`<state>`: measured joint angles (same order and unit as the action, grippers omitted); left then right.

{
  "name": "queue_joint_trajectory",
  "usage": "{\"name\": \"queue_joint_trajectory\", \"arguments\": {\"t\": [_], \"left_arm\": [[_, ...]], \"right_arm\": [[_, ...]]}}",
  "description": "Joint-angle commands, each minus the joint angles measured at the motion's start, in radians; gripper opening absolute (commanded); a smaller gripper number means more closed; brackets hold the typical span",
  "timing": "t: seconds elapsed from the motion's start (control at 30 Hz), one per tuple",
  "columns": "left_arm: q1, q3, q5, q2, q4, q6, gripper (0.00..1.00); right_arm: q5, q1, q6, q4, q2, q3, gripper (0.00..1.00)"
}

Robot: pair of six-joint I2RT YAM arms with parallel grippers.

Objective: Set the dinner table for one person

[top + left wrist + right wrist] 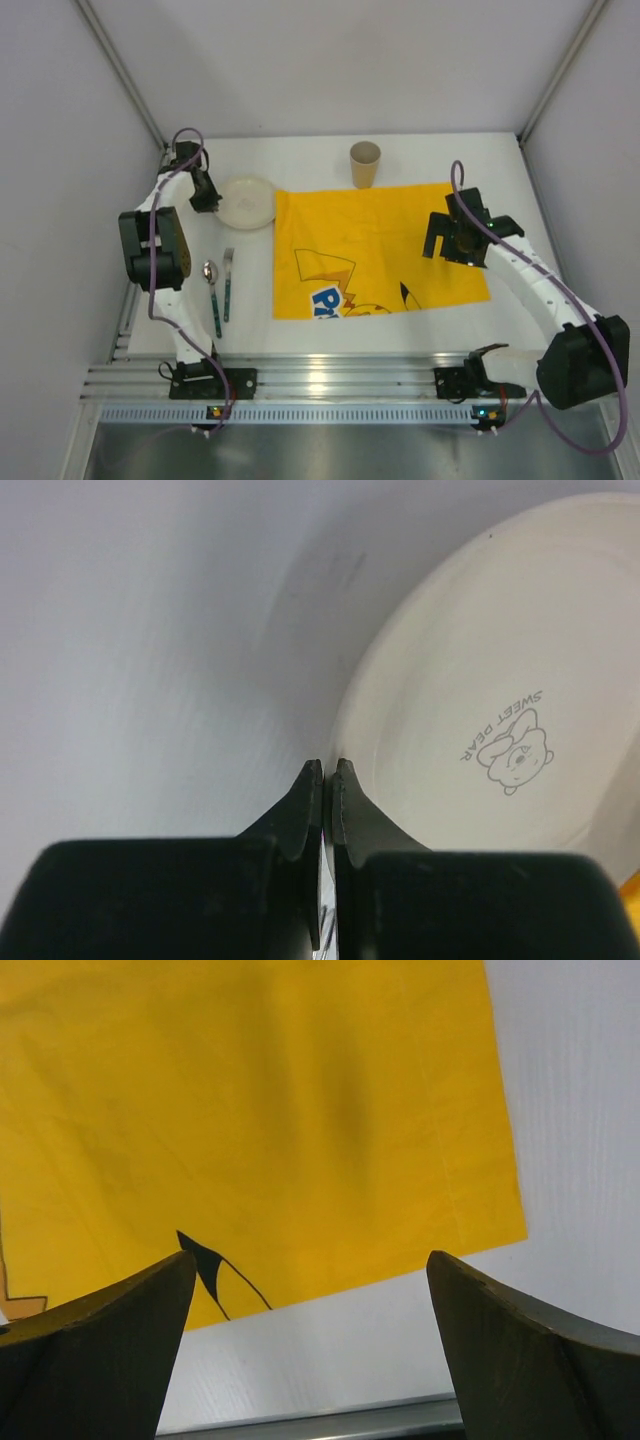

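1. Step now: get the plate onto the yellow mat. The plate sits on the white surface, right beside the mat's back-left corner.
2. My left pincer is shut tight at the plate's left rim. Can't tell if the rim is nipped inside.
3. My right pincer is wide open w/ nothing in it, above the mat's right edge.
4. Next, I think: lift a bit, move the plate right to mid mat. Go slow, it may slip.
5. Room: the left wall is close by my left arm. The cup is at the back. The spoon & fork are nearer me, left of the mat. All sit off the path.
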<state>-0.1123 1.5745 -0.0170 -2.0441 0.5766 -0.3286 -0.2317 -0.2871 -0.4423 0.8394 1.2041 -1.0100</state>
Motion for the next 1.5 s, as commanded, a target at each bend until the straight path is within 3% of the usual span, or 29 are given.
{"name": "queue_joint_trajectory", "arguments": {"t": [0.0, 0.27, 0.57, 0.8, 0.93, 1.0, 1.2, 1.47], "left_arm": [[-0.027, -0.014, -0.215, 0.128, 0.08, 0.005, 0.0], [0.02, 0.047, -0.153, 0.327, 0.118, 0.02, 0.0], [0.209, 0.071, -0.149, 0.36, 0.149, -0.016, 0.0], [0.334, 0.151, -0.185, 0.337, 0.186, -0.01, 0.0], [0.408, 0.205, -0.189, 0.322, 0.201, -0.03, 0.0], [0.456, 0.228, -0.186, 0.317, 0.201, -0.046, 0.0], [0.605, 0.28, -0.178, 0.256, 0.184, -0.102, 0.0], [0.793, 0.367, -0.066, 0.053, 0.034, -0.22, 0.0]], "right_arm": [[0.077, -0.014, -0.024, -0.101, 0.052, 0.08, 1.0], [0.227, -0.027, -0.124, -0.285, 0.144, 0.195, 0.99], [0.276, -0.118, -0.239, -0.417, 0.21, 0.318, 0.97], [0.272, -0.187, -0.291, -0.424, 0.22, 0.327, 0.97], [0.235, -0.202, -0.312, -0.318, 0.155, 0.288, 0.97], [0.134, -0.205, -0.299, -0.208, 0.103, 0.248, 0.98], [-0.108, -0.201, -0.24, 0.139, 0.029, -0.117, 1.0], [-0.163, -0.202, -0.213, 0.336, -0.02, -0.389, 1.0]]}}
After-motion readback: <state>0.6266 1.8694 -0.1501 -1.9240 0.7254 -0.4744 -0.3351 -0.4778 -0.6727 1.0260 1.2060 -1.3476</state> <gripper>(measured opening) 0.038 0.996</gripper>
